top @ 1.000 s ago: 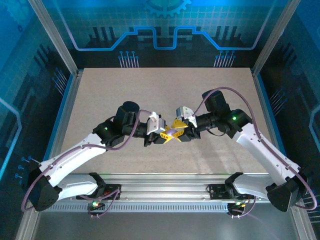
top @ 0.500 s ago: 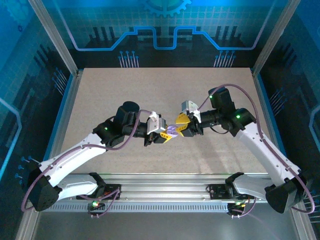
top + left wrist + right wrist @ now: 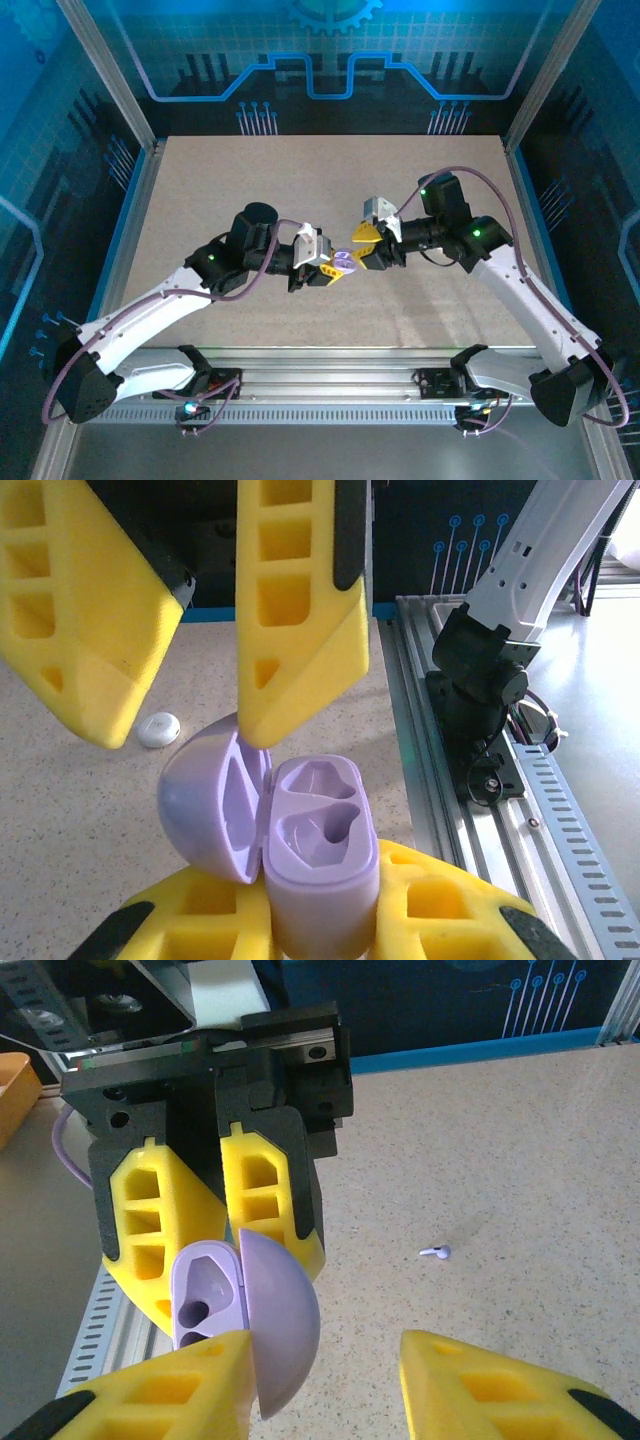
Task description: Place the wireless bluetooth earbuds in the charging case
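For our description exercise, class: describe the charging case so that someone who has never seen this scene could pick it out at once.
Look to the middle of the table. There the left gripper clamps the case. It is lavender, with its lid swung open over two empty wells, the one purple thing among yellow fingers.

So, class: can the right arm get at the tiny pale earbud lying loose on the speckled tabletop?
Probably yes: the right end effector stands open, and the tiny pale earbud lies on bare speckled tabletop, nothing around it.

Bright, even light; soft shadows
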Motion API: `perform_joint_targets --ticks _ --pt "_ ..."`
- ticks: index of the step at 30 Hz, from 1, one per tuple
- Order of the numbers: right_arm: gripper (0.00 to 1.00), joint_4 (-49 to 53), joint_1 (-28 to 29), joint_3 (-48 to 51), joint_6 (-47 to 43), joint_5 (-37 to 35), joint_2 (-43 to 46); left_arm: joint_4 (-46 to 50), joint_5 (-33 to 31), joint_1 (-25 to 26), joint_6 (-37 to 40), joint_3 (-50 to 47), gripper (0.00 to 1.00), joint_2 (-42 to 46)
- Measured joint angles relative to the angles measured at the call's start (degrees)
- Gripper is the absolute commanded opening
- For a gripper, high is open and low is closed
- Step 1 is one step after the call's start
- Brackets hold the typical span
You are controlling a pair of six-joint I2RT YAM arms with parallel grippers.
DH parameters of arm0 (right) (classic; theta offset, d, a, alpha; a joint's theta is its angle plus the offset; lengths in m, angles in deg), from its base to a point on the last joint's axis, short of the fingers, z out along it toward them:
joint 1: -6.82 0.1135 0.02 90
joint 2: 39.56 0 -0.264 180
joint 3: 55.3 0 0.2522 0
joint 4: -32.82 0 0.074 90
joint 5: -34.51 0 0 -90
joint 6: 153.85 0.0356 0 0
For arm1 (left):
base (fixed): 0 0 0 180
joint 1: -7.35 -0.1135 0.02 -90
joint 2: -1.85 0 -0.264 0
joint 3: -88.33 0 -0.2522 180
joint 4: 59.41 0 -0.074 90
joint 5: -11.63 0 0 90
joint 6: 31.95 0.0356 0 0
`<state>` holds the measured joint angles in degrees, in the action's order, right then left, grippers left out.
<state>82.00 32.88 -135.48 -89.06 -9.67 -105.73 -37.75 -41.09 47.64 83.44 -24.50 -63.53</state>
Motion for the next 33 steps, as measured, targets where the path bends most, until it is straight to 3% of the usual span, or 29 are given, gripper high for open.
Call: perform_joint_targets --ticks 8,16,23,33 --pt "0.44 -0.61 0.00 -0.02 1.49 0.02 0.83 -2.27 -0.02 -0.87 -1.95 -1.53 0.06 0.81" --pt "0.43 -0.31 0.79 -2.54 8.61 -4.66 1.22 -7.63 -2.10 -8.09 -9.44 -7.58 0.06 3.82" --pt "0.44 1.14 5.55 -6.21 22.16 -15.78 -2.73 -9.90 -9.22 -15.50 -17.86 -13.14 0.05 10.21" --pt "0.42 1.97 15.17 -11.65 45.77 -30.73 -17.84 -4.46 -23.30 -28.13 -29.14 -16.04 0.05 18.82"
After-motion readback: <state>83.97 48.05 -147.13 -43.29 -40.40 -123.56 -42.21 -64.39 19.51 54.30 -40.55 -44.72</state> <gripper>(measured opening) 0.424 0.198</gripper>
